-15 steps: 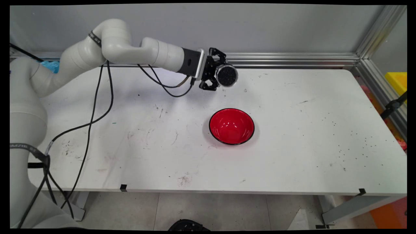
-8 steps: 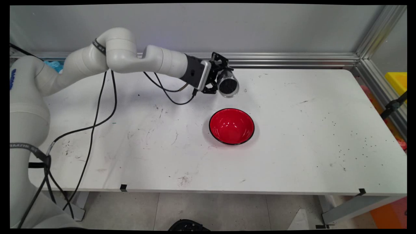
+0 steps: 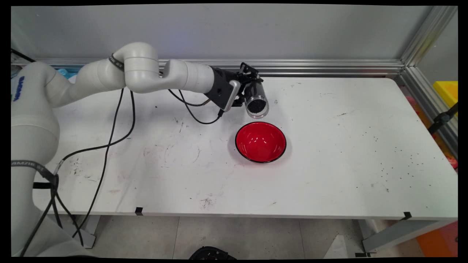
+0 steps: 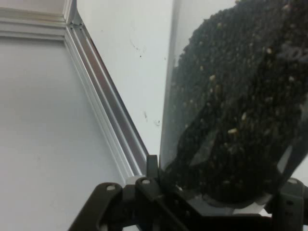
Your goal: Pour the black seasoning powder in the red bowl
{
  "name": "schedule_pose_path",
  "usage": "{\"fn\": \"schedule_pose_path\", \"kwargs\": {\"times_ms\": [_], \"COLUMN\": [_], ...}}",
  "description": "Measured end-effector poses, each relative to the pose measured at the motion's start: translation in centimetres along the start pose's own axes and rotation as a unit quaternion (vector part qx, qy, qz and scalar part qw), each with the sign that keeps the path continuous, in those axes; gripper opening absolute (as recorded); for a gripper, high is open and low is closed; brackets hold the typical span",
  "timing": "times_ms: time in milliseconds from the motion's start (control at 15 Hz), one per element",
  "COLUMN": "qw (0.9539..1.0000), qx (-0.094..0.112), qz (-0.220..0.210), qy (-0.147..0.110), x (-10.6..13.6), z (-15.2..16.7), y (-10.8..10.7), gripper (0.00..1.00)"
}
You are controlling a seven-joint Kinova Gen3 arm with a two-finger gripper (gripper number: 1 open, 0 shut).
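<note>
My gripper [image 3: 248, 92] is shut on a clear cup of small black grains [image 3: 256, 99], held above the table just behind the red bowl [image 3: 260, 141]. The cup is tipped over, its open mouth turned toward the camera and down at the bowl's far rim. No grains lie inside the bowl, whose red inside shines. In the hand view the cup [image 4: 236, 106] fills the right side, dark grains packed against its clear wall, with my gripper [image 4: 211, 202] closed around its base.
The white table [image 3: 329, 164] carries scuff marks and scattered black specks on its right side. An aluminium rail [image 3: 329, 67] runs along the back edge at the wall. Black cables [image 3: 109, 142] hang from the arm on the left.
The arm has swung lower and nearer to the bowl, and the cup has tilted further, its mouth now pointing more downward toward the bowl.
</note>
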Motion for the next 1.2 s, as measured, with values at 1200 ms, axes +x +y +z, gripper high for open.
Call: {"fn": "schedule_pose_path", "kwargs": {"times_ms": [1200], "qw": [0.9904], "qx": [0.046], "qz": [0.121], "qy": [-0.048], "x": [2.0], "z": [1.1], "y": [0.9], "gripper": [0.00]}}
